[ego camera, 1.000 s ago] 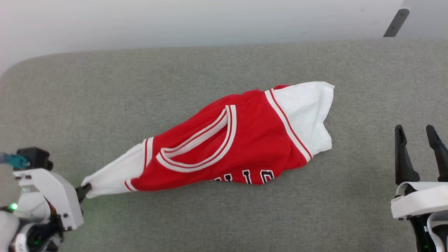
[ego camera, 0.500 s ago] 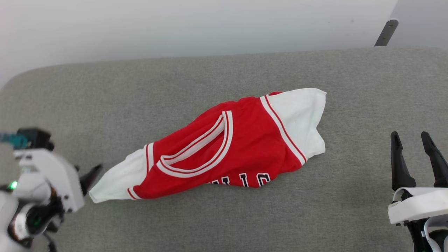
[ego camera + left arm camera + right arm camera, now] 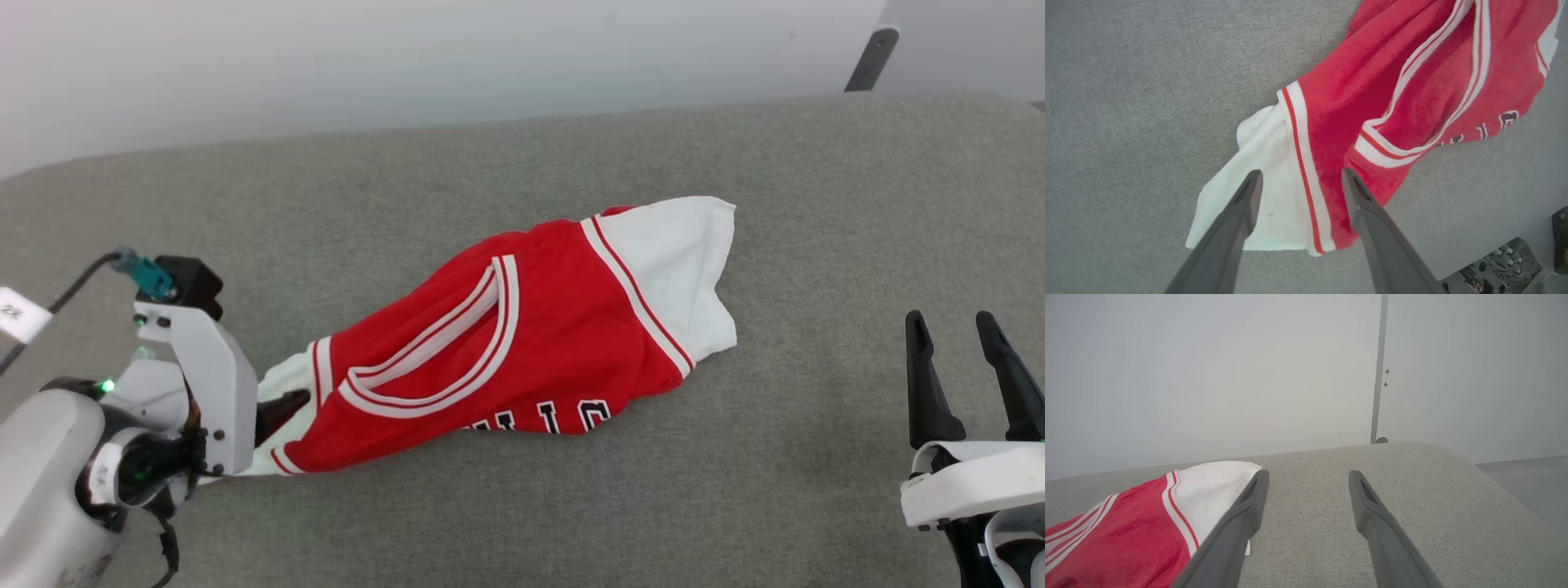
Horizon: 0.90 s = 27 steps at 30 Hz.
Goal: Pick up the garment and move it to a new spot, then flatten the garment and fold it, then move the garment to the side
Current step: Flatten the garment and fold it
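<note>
Garment lies bunched on the grey cushion, near its middle. In the head view it runs slantwise from lower left to upper right. We note the following:

1. Lay of the cloth. It is not spread flat. The red body is folded over itself, and the striped neck trim faces up in a long loop. The black-and-white lettering shows only in part along the near edge, where the cloth turns under.

2. Sleeves. The far sleeve lies white and rumpled at the upper right end. The near sleeve lies at the lower left end, beside its striped seam.

3. Left gripper. Its fingers stand wide apart over the near end of the shirt. In the left wrist view, one finger lies over the white sleeve and the other over the red body, with the seam between them. Nothing is clamped between them. We cannot tell whether the tips touch the cloth.

4. Right gripper. It sits at the lower right, well apart from the shirt, with its fingers spread and nothing between them. In the right wrist view they point across bare cushion toward the pale wall.
</note>
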Tool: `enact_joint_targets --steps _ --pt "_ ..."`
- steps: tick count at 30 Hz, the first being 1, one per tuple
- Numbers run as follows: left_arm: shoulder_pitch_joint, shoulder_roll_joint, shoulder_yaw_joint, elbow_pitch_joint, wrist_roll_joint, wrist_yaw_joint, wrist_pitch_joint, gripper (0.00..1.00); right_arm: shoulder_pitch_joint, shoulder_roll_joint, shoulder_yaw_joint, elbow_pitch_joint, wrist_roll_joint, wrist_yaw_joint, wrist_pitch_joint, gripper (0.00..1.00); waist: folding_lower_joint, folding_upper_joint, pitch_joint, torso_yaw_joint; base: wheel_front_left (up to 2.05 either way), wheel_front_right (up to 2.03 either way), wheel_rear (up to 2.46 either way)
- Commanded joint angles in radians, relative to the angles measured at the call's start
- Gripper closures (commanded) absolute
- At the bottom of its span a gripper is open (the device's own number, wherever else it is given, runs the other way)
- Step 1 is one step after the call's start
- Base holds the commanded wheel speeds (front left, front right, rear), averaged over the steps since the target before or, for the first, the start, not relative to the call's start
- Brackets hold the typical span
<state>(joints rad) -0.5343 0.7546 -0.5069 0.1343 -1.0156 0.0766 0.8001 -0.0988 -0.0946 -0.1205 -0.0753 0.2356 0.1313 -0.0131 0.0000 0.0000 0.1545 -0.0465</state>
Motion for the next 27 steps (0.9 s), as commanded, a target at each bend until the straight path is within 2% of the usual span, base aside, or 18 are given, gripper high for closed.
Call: enact_joint_targets --steps 1,9,16,27 --pt "-0.017 0.004 -0.016 0.014 0.02 -0.009 0.011 0.0 -0.014 0.001 0.002 -0.002 0.004 -0.001 -0.008 0.0 0.0 0.0 0.017 -0.014 0.0 0.0 0.0" --pt "-0.041 -0.015 -0.039 0.082 0.037 -0.044 -0.001 0.0 -0.02 0.004 -0.005 0.004 0.002 -0.001 -0.012 0.0 0.0 0.0 0.041 -0.034 0.0 0.0 0.0" --pt "-0.056 -0.035 -0.042 0.102 0.024 -0.055 0.002 0.0 -0.025 0.005 -0.011 0.003 -0.001 -0.001 -0.012 0.0 0.0 0.0 0.048 -0.036 0.0 0.0 0.0" --pt "-0.048 -0.03 -0.032 0.038 -0.018 -0.023 0.055 0.0 -0.02 0.003 -0.016 0.001 -0.008 -0.001 -0.007 0.0 0.0 0.0 0.048 -0.029 0.0 0.0 0.0"
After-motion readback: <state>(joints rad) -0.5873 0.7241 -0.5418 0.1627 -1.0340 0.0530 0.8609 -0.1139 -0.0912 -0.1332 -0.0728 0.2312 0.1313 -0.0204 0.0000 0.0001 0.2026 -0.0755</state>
